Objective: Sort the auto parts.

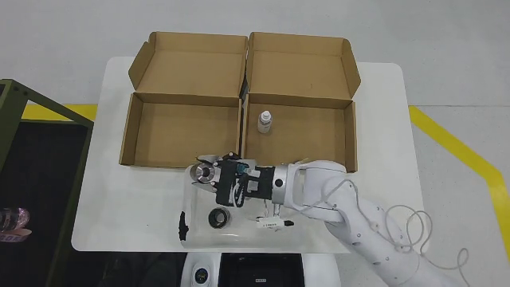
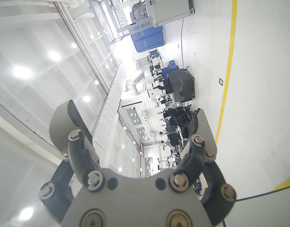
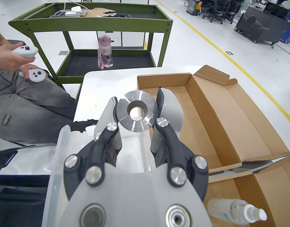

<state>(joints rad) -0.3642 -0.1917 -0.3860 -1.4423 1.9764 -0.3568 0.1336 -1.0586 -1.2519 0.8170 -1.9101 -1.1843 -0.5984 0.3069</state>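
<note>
White arm [image 1: 319, 187]; grey pincer [image 3: 137, 101], black links, silver screws.

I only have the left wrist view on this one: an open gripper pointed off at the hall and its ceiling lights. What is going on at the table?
Observer: The right gripper is shut on a metal ring, over the table's near half.
Operator: Where might it go?
Observer: Two open cardboard boxes lie side by side. The ring is by the near wall of the bare box; the other box holds a spray bottle.
Operator: Any parts waiting?
Observer: A black ring lies in a clear tray at the table's front edge.
</note>
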